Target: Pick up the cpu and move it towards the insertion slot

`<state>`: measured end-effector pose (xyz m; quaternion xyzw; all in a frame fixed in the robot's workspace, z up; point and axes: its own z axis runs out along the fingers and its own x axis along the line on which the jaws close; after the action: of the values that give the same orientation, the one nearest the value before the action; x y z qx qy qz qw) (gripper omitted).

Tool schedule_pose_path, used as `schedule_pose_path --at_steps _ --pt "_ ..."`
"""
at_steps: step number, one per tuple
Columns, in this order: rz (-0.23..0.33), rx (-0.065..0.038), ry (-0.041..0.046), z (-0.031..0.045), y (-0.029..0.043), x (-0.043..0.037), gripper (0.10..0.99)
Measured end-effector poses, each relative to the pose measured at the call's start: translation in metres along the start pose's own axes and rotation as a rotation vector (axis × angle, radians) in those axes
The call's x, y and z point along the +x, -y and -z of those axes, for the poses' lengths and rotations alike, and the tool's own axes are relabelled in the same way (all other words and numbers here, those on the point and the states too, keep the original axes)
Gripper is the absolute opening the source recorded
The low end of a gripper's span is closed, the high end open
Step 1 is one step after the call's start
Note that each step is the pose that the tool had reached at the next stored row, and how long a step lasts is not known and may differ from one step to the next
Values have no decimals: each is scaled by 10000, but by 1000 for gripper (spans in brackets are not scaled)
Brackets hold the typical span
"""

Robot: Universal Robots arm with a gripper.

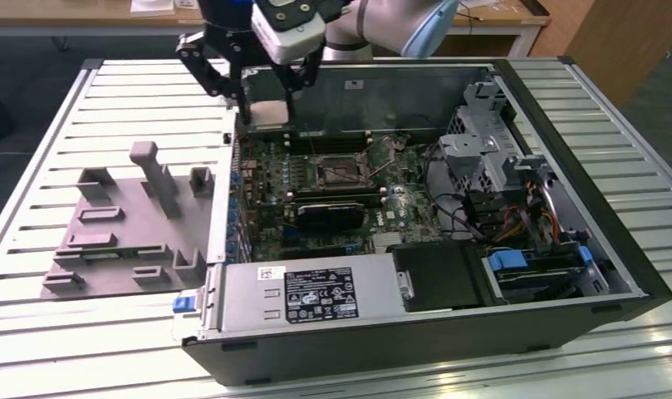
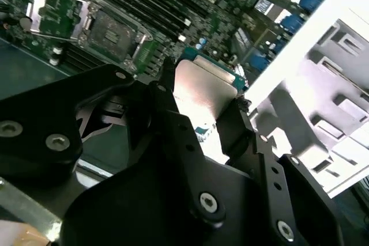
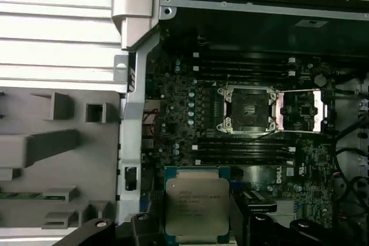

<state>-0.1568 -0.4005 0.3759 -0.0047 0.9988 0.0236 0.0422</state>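
Black gripper (image 2: 202, 108) fingers pinch the cpu (image 3: 198, 207) by opposite edges, aloft over the case's edge, short of the slot (image 3: 249, 109); light, stiff, pin-fragile, best gripped by its rim.

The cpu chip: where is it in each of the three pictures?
Exterior view: cpu hangs in the gripper above the case's far corner.
First wrist view: cpu between the fingers.
Second wrist view: cpu, clamped.
Shared landmark: insertion slot.

Matt silvery metal cpu (image 3: 197, 204); shiny metal-framed insertion slot (image 3: 249, 109).
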Motion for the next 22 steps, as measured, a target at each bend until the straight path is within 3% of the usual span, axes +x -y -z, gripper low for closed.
schedule_pose_path --at_steps 16,22 --pt "0 -1 -40 -69 8 -720 533" --pt "-2 0 -68 -128 -34 -870 533"
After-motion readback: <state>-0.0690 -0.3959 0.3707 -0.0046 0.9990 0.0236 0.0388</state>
